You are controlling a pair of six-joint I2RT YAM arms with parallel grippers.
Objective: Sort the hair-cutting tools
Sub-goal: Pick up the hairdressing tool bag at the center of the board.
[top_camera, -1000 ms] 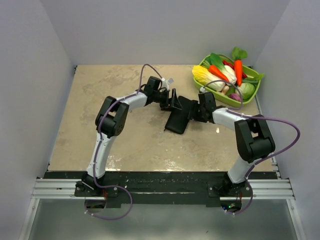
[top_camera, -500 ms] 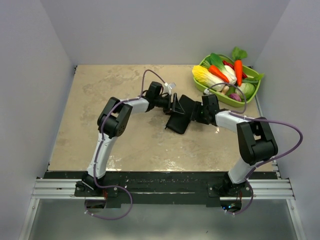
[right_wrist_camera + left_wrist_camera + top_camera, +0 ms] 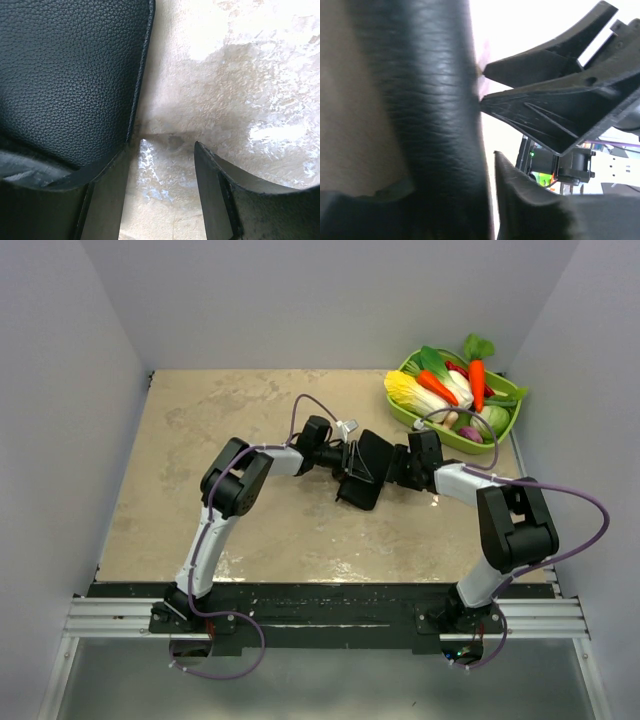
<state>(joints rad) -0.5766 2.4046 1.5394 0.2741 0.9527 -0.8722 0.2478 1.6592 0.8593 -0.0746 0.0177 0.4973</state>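
I cannot pick out the combs or the scissors with any certainty in these views. The nearest hint is a few thin pale lines (image 3: 353, 466) at the left edge of the black case (image 3: 374, 453), too small to name. That case lies on the counter (image 3: 200, 460) right of centre, partly folded, with one flap raised toward the right arm.

The overhead camera shows both arms meeting at the case, the left jaws at its left edge and the right jaws at its right edge. A green basket (image 3: 508, 428) of toy vegetables sits in the far right corner.

The left wrist camera gives what the overhead cannot. The grained case (image 3: 430, 100) stands close against the lens, and the right jaws' two pointed tips touch its edge, a little apart. Whether the left jaws are clenched on the flap I cannot tell; one side is lost in dark.

The right wrist camera shows its jaws released, with bare counter (image 3: 225, 75) between them and the case (image 3: 70, 75) over the left one.

Since a second ago the left arm has swung lower and to the right, and the case has shifted slightly to the right.
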